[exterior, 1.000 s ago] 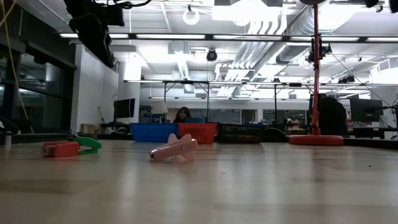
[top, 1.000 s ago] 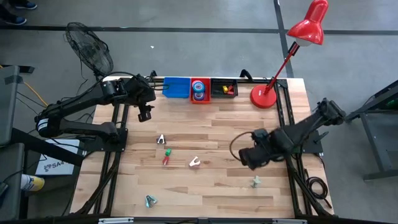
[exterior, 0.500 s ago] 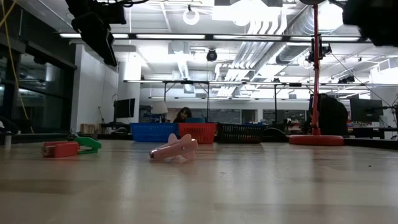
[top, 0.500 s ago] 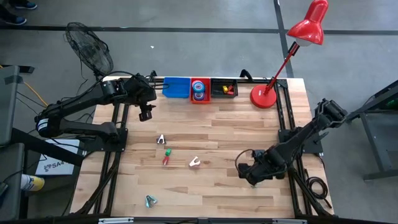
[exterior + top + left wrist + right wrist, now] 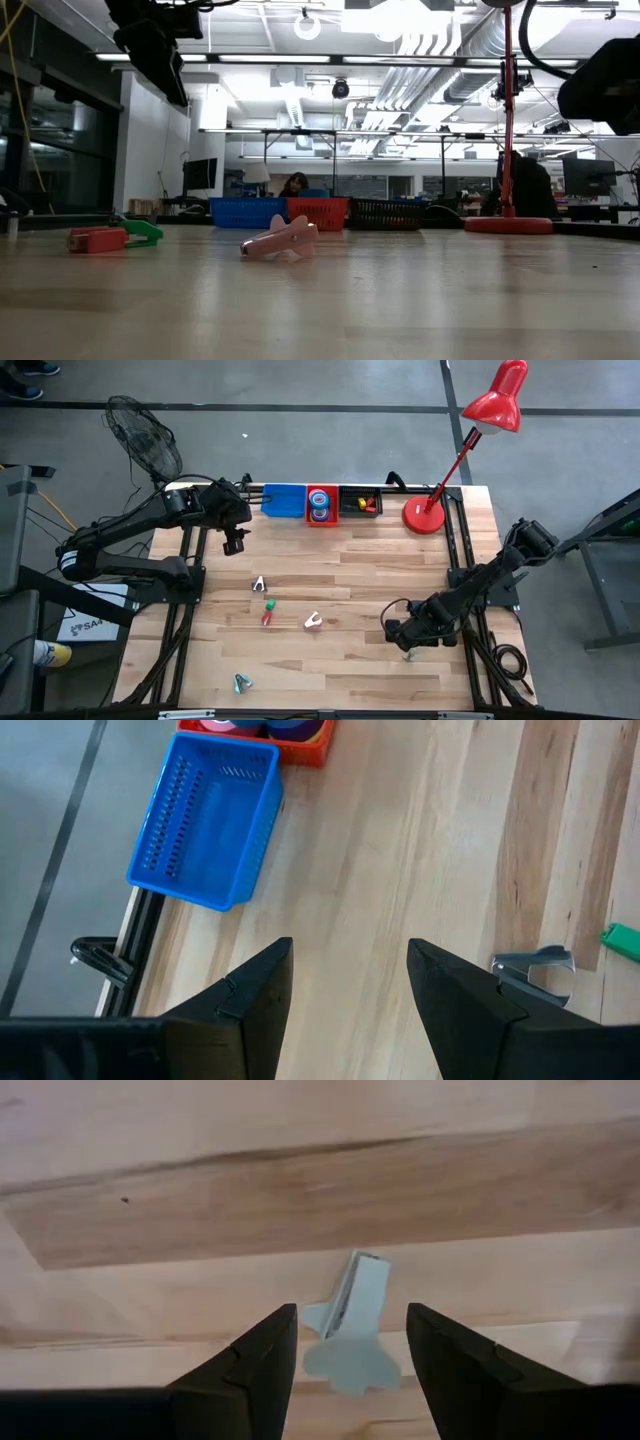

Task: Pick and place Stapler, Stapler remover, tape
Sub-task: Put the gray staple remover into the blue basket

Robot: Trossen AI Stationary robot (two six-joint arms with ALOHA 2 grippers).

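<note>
A pale green stapler remover (image 5: 350,1335) lies flat on the wooden table near its right front. My right gripper (image 5: 351,1312) hangs open just above it, pointing down, one finger on either side and touching nothing; in the high view the gripper (image 5: 404,641) covers most of it. My left gripper (image 5: 350,945) waits open, high over the far left of the table. A red stapler (image 5: 267,618), a green stapler (image 5: 270,603) and a pink stapler remover (image 5: 313,621) lie mid-table. Rolls of tape (image 5: 319,506) sit in the red basket (image 5: 309,517).
A blue basket (image 5: 285,500) and a black basket (image 5: 360,499) flank the red one at the far edge. A red desk lamp (image 5: 425,517) stands at the far right. A grey stapler remover (image 5: 259,584) and a blue one (image 5: 241,682) lie on the left half.
My right gripper has come down and toward the table's near edge, rolling at the wrist, until it stands right over the pale green stapler remover. Its fingers have kept the same gap.
</note>
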